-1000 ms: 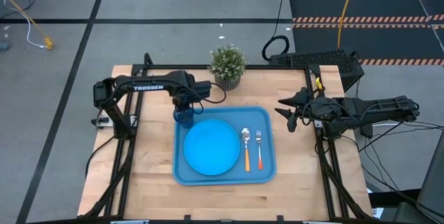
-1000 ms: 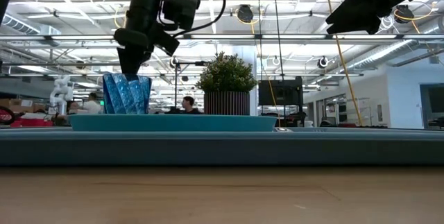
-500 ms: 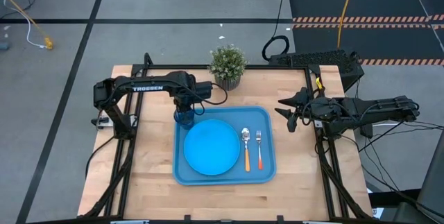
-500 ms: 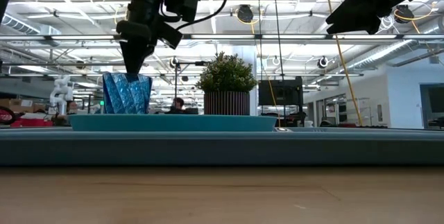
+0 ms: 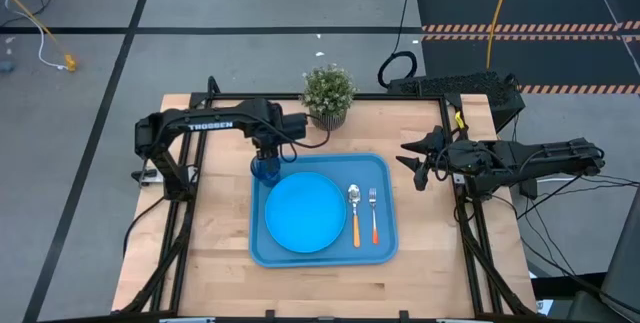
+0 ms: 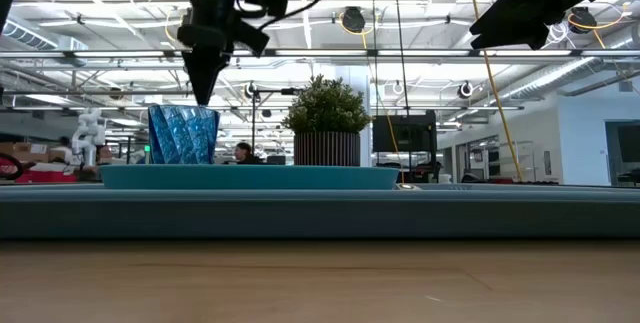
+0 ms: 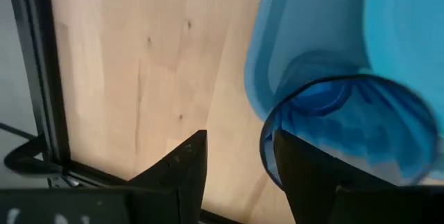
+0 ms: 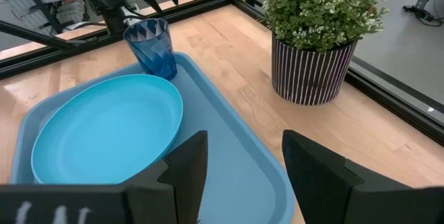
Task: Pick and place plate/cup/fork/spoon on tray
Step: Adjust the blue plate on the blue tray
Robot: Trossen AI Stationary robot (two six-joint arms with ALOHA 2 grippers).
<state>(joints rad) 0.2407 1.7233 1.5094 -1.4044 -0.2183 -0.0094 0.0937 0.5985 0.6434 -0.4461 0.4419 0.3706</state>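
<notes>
The blue tray [image 5: 322,259] lies in the middle of the table. On it rest the sky-blue plate [image 5: 305,212], the spoon [image 5: 354,213] and the fork [image 5: 374,214]. The dark blue cup [image 5: 265,170] stands upright in the tray's far left corner [image 6: 183,135]. My left gripper [image 6: 207,97] hangs open just above the cup's rim, clear of it; in its wrist view the cup [image 7: 350,123] shows beside the fingers, not between them. My right gripper [image 5: 415,163] waits open and raised at the table's right side, with nothing between its fingers [image 8: 239,161].
A potted plant [image 5: 328,93] in a striped pot stands at the table's far edge, just behind the tray. Black frame rails run along the table's left and right sides. Bare wood shows left of the tray [image 7: 139,78] and along the near edge.
My left gripper has gone straight up from the cup: a second ago its fingertips reached down to the cup's rim, now they hang above it. It has let go. The cup stays upright in the tray's far left corner.
</notes>
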